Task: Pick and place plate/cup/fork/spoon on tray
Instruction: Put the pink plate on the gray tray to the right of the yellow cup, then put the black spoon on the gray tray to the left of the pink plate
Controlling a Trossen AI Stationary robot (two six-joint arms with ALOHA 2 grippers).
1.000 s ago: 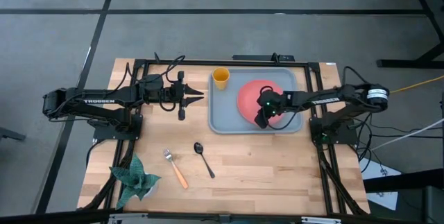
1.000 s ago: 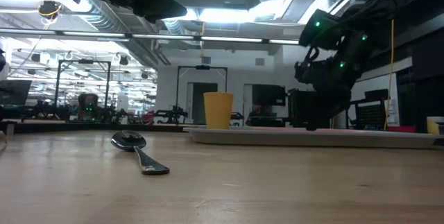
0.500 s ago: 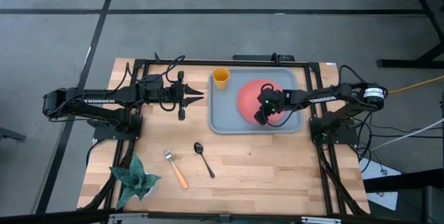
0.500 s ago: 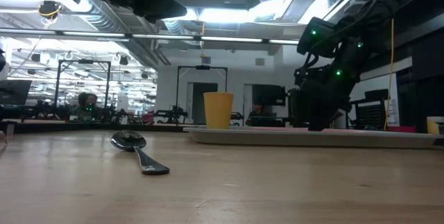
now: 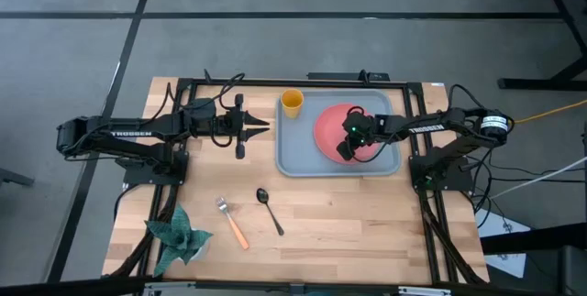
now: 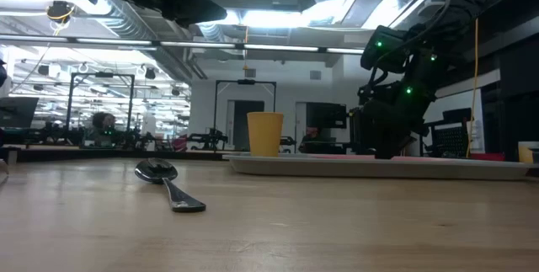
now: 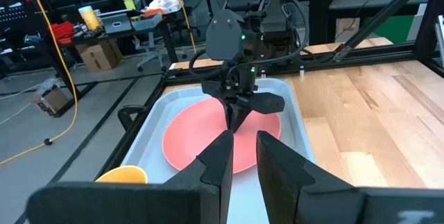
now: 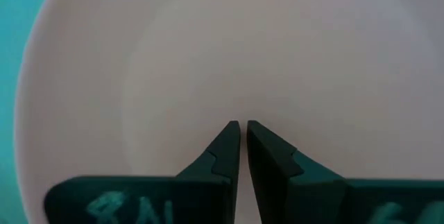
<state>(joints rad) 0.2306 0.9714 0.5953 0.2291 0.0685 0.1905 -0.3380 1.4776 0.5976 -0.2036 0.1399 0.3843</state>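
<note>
The coral-pink plate (image 5: 328, 122) lies flat in the grey-blue tray (image 5: 286, 163), at its right. The yellow cup (image 5: 292, 104) stands upright at the tray's far left corner. My right gripper (image 5: 342, 153) is shut, its tips down at the plate's near part (image 7: 234, 128). The dark spoon (image 5: 269, 210) and the orange-handled fork (image 5: 232, 222) lie flat on the wooden table, near of the tray and to its left. My left gripper (image 5: 266, 129) waits part open and empty just left of the tray. My right gripper points its shut fingertips (image 8: 229, 137) slanting down at the plate's upper face (image 8: 239, 106), inside the rim. Whether the tips touch the plate I cannot tell. The plate lies flat in the tray.
A green leafy object (image 5: 179, 235) sits at the table's near left corner. Black frame rails (image 5: 183, 85) run along the table's edges. The tray's left half (image 5: 298, 145) shows bare tray surface between the cup and the plate.
My right gripper has shifted a little toward the table's far edge over the plate, staying low. The plate, cup, fork and spoon have kept their places.
</note>
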